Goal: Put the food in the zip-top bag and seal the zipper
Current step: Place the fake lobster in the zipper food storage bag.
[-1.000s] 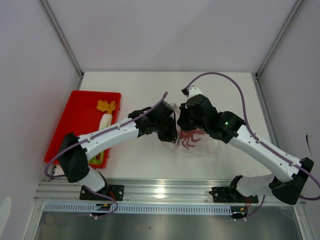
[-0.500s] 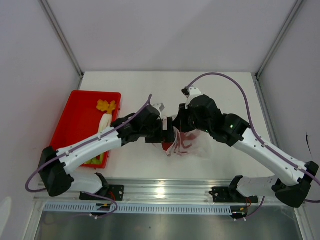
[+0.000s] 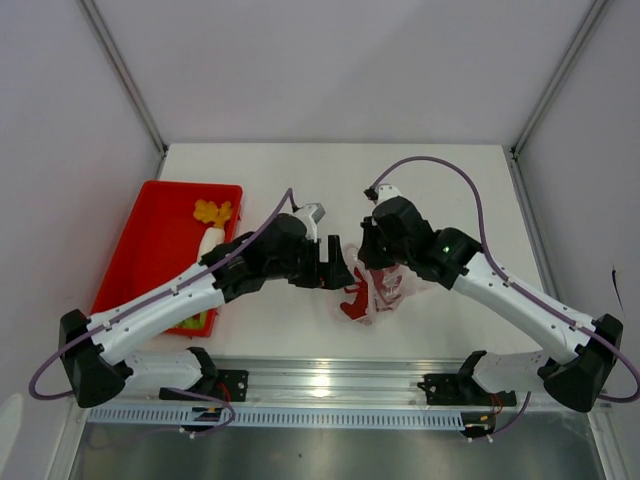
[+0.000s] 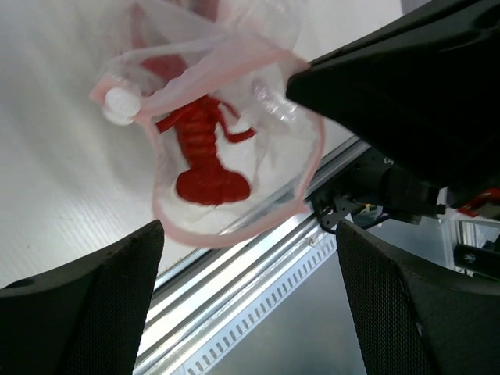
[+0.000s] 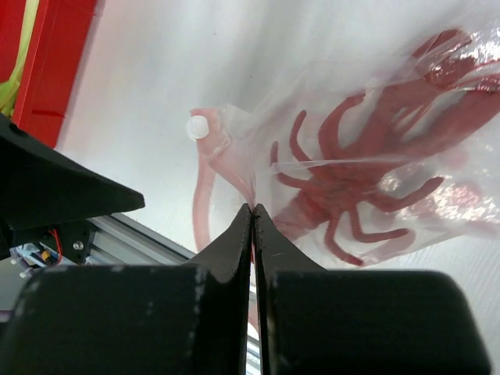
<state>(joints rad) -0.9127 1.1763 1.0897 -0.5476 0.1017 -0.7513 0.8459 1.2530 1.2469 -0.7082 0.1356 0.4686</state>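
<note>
The clear zip-top bag (image 3: 385,288) hangs over the table's middle, pinched at its mouth edge by my shut right gripper (image 5: 252,208) (image 3: 372,258). Inside it lies the red lobster (image 5: 351,172) (image 4: 205,152) (image 3: 354,305). The pink zipper (image 5: 201,205) loops open, its white slider (image 4: 120,104) (image 5: 198,126) at one end. My left gripper (image 4: 248,238) (image 3: 336,268) stands open and empty just left of the bag mouth. More food lies in the red tray: a yellow-orange piece (image 3: 212,211), a white radish (image 3: 208,242) and green stalks (image 3: 196,320).
The red tray (image 3: 150,235) stands at the table's left side. A metal rail (image 3: 330,380) runs along the near edge under both arm bases. The right arm's black wrist (image 4: 406,78) sits close beside the left fingers.
My left gripper has opened and drawn back slightly left of the bag. The right gripper has lowered the bag's mouth edge, and the lobster has slid toward the near end.
</note>
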